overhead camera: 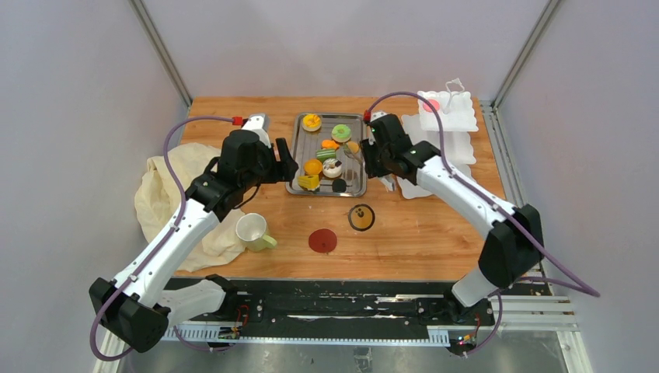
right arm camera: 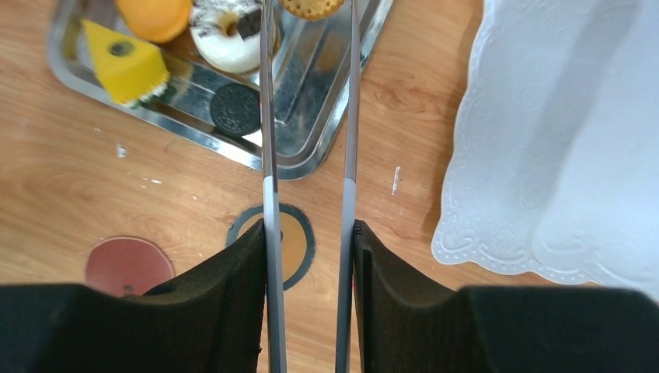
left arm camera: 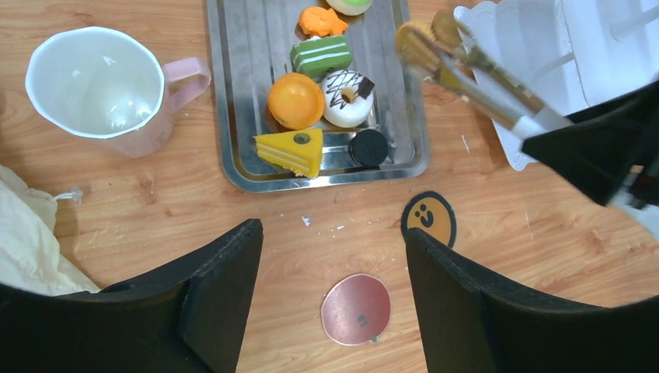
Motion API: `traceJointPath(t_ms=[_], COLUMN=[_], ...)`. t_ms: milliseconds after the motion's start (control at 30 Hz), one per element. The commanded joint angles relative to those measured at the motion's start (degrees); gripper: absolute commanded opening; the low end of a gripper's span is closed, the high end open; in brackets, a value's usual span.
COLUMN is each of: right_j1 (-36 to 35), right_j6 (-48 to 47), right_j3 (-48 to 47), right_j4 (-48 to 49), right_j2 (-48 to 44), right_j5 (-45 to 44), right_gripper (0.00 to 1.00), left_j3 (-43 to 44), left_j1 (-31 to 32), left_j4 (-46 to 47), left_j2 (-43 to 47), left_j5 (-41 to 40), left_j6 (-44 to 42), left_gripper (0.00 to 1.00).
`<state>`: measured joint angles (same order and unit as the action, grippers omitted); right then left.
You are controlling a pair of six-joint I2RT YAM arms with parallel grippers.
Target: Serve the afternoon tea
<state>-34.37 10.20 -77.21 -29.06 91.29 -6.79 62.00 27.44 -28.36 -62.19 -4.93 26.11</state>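
Several small pastries lie on a steel tray [overhead camera: 292, 167], among them a green donut [overhead camera: 341, 133] and an orange tart [overhead camera: 312, 122]. The white tiered stand [overhead camera: 451, 124] at the back right carries a pink disc [overhead camera: 432, 106]. My right gripper [right arm camera: 309, 229] is shut on metal tongs [right arm camera: 269, 155], whose tips pinch a tan tart [right arm camera: 311, 6] over the tray's right side. My left gripper [left arm camera: 334, 241] is open and empty, above the table near the tray's left edge. One pale mug [overhead camera: 252, 231] stands at the front left. A red coaster [overhead camera: 322, 240] and a yellow coaster [overhead camera: 361, 217] lie in front of the tray.
A cream cloth [overhead camera: 167, 186] is bunched at the table's left side, behind the mug. On the tray's near end lie a yellow cake wedge [left arm camera: 291, 150], an orange dome [left arm camera: 295, 101], a white iced donut [left arm camera: 347, 97] and a dark round cookie [left arm camera: 368, 146].
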Motion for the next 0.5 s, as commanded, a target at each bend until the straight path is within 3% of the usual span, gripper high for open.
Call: traceJointPath(t_ms=[0, 467], right_j1=[-0.5, 0.6], right_j6=[-0.7, -2.3], right_j3=[-0.6, -8.8], right_j4=[-0.2, -14.4], right_j2=[-8.8, -26.8], right_j5=[-1.0, -9.7], right_gripper=[0.14, 0.14], left_j3=[-0.3, -1.3], left_j1=[-0.5, -0.5], left_j4=[2.0, 3.2], left_j2=[0.7, 2.1], left_j5=[0.6, 3.2], left_j6=[-0.1, 1.6], left_gripper=[0.72, 0.72])
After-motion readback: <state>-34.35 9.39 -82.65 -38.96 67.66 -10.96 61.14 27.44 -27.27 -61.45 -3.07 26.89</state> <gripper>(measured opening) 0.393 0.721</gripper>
